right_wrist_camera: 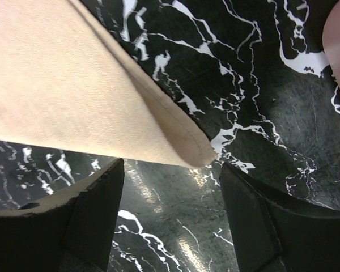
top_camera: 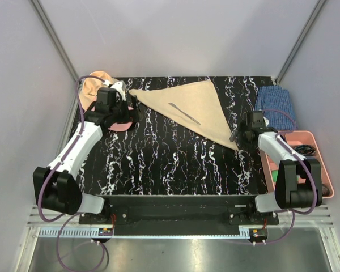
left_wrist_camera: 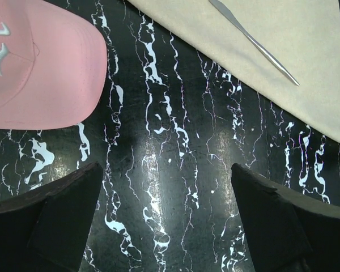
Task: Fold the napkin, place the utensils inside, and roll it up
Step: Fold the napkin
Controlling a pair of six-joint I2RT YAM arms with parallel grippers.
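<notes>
The beige napkin lies folded into a triangle on the black marbled table, its long point toward the near right. One thin grey utensil rests on it, also seen in the left wrist view on the cloth. My left gripper hovers open over bare table between a pink cap and the napkin's left edge. My right gripper is open just short of the napkin's near-right corner; its midpoint holds nothing.
A pink cap lies by my left gripper, with a tan floppy hat behind it. A blue checked cloth sits at the back right. A pink tray with dark items stands at the right edge.
</notes>
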